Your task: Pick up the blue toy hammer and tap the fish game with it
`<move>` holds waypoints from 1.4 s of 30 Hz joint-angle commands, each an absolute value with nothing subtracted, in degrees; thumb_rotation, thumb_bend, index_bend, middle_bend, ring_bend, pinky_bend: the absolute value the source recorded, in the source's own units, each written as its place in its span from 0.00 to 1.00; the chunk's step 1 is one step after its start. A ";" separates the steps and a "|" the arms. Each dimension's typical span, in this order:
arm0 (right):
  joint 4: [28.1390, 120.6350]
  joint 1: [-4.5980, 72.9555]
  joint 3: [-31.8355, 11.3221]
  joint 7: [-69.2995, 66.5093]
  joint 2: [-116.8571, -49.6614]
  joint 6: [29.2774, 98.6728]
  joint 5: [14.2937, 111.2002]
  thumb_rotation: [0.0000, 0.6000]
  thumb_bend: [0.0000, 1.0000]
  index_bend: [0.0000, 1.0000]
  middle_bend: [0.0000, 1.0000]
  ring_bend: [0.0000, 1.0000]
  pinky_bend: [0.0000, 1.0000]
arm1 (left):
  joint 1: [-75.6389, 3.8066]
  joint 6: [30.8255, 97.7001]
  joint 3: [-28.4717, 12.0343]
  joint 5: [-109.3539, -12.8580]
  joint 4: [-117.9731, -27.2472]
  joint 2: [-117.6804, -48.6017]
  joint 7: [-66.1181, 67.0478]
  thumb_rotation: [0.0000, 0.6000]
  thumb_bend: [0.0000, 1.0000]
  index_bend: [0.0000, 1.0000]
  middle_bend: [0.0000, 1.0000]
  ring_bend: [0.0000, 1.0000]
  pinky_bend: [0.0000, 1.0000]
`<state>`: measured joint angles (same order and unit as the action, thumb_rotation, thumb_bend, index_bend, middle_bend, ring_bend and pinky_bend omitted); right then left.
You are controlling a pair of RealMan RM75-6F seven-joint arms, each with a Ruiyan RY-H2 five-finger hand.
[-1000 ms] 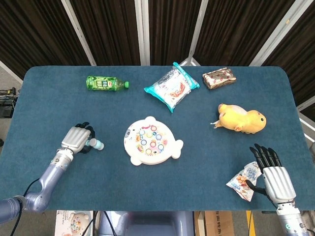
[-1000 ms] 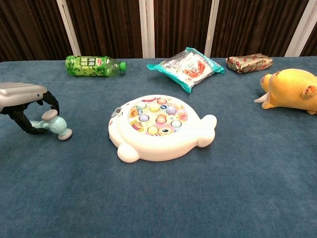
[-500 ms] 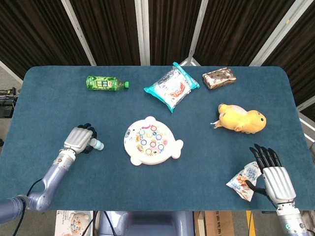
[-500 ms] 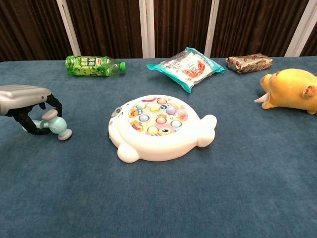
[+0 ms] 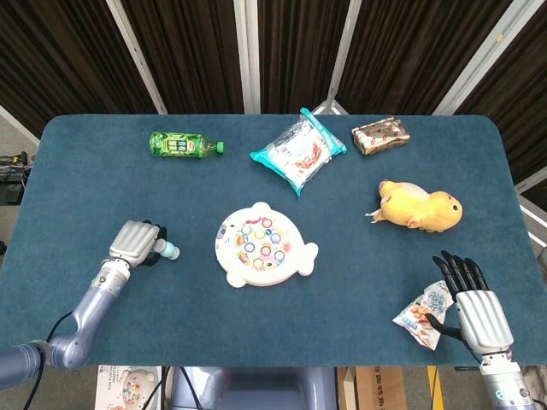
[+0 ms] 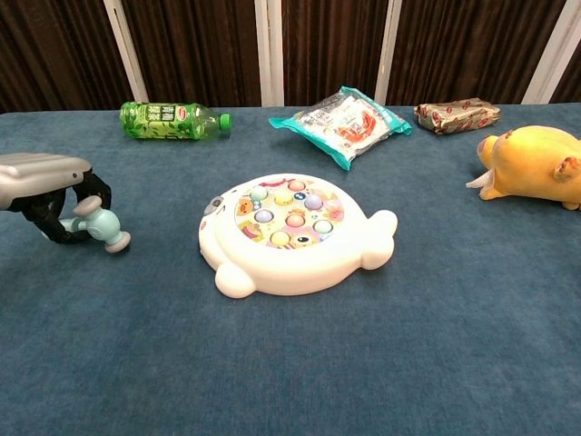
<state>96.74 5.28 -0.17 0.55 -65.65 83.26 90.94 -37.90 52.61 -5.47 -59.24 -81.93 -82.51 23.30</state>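
Note:
The blue toy hammer (image 5: 166, 249) (image 6: 102, 223) shows its pale blue head and pink-white faces just left of the white fish game (image 5: 303, 256) (image 6: 272, 268). My left hand (image 5: 134, 242) (image 6: 45, 182) has its dark fingers curled around the hammer's handle, which is hidden inside the grip. The head sticks out toward the fish game, about a hand's width from it. The fish game lies flat mid-table with several coloured buttons on top. At the front right edge my right hand (image 5: 474, 303) is open, fingers spread, holding nothing.
A small snack packet (image 5: 423, 312) lies beside my right hand. A yellow plush toy (image 5: 420, 206) (image 6: 536, 163) sits at the right. Along the back lie a green bottle (image 5: 182, 144) (image 6: 168, 120), a teal snack bag (image 5: 299, 151) (image 6: 343, 118) and a brown packet (image 5: 381, 135) (image 6: 457, 113).
My left hand has closed tighter round the hammer's handle and the hammer head has shifted slightly. The right hand has not moved.

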 commanded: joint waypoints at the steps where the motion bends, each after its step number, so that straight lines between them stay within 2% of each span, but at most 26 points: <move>1: 96.76 5.29 -0.16 0.56 -65.65 83.22 90.93 1.00 0.22 0.00 0.00 0.00 0.00 | -37.87 52.75 -5.48 -59.64 -82.21 -82.21 23.05 1.00 0.65 0.62 0.49 0.39 0.53; 21: 96.90 5.42 -0.24 0.01 -65.52 82.84 90.59 1.00 0.22 0.00 0.00 0.00 0.00 | -39.82 52.68 -7.07 -59.35 -87.45 -78.04 24.52 1.00 0.70 0.65 0.52 0.47 0.61; 29: 97.15 5.56 -0.42 -0.70 -65.29 82.61 90.27 1.00 0.22 0.00 0.00 0.00 0.00 | -42.99 52.00 -9.74 -57.05 -91.58 -74.43 27.68 1.00 0.71 0.66 0.53 0.48 0.61; 36: 97.46 5.68 -0.46 -1.50 -65.03 82.42 90.20 1.00 0.22 0.00 0.00 0.00 0.00 | -48.03 50.86 -12.91 -51.36 -94.32 -73.35 32.56 1.00 0.71 0.66 0.53 0.49 0.62; 42: 97.73 5.84 -0.55 -2.20 -64.81 82.00 89.83 1.00 0.22 0.00 0.00 0.00 0.00 | -54.35 49.72 -14.73 -42.71 -94.77 -74.78 38.64 1.00 0.71 0.66 0.53 0.49 0.62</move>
<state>97.68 5.82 -0.52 -2.11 -64.85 82.05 89.89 -51.73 50.37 -13.89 -45.69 -94.55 -74.07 36.00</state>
